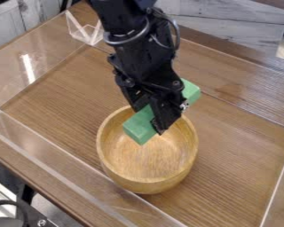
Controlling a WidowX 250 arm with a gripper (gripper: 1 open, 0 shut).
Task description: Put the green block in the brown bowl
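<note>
Gripper point(142, 117) | pinching green block point(139, 127) | partly spread | above brown bowl point(148, 166)

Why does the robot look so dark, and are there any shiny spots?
In the camera view, the arm is black, so its details merge together; pale glare streaks show along the clear strip at the left edge of the table; the bowl looks evenly lit inside, and the picture is slightly soft all over.

One bowl point(147, 171). One green thing: one block point(141, 126) above the bowl's far part, partly hidden by the gripper. One black robot arm point(138, 40), over the bowl's far side.
</note>
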